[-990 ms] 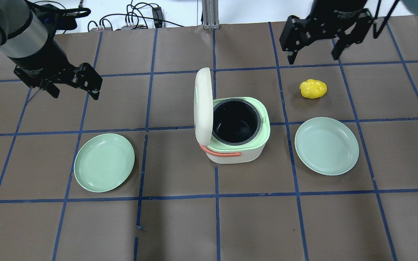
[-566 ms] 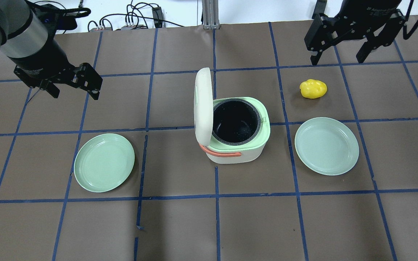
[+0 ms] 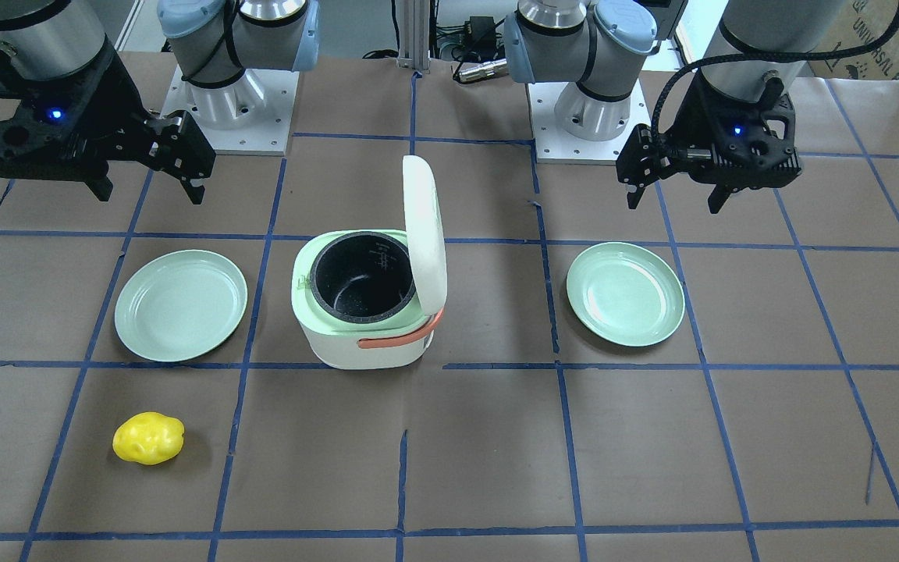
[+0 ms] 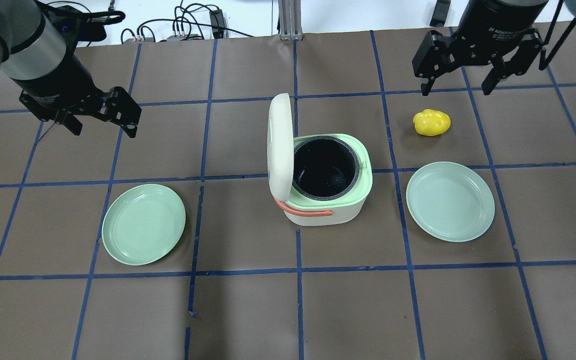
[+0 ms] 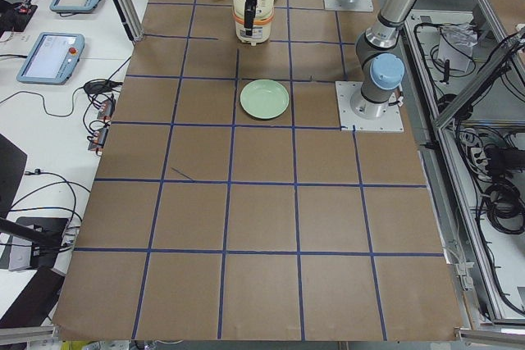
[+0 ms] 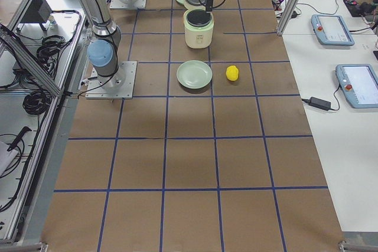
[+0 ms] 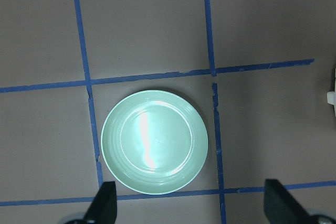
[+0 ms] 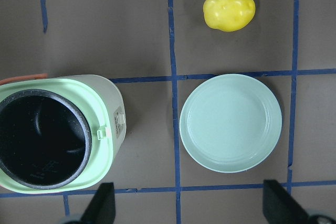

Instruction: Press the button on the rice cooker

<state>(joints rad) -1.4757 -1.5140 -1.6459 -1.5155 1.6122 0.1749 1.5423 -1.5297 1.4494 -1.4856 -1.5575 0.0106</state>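
The rice cooker (image 4: 340, 212) stands mid-table with its white lid (image 4: 280, 145) swung open and upright, and the dark inner pot is empty. It also shows in the front view (image 3: 340, 343). In the right wrist view a small latch button (image 8: 119, 121) sits on the cooker's (image 8: 58, 85) side wall. My left gripper (image 4: 104, 128) hangs open and empty far to the cooker's left. My right gripper (image 4: 454, 91) hangs open and empty behind and to the right of the cooker. Neither touches anything.
A green plate (image 4: 143, 224) lies left of the cooker, below my left gripper (image 7: 191, 209). A second green plate (image 4: 450, 201) lies right of the cooker. A yellow potato-like object (image 4: 432, 122) lies behind that plate, just in front of my right gripper.
My right gripper swung to the right, then came back a little left and lower toward the yellow object. The left arm and the cooker have not moved.
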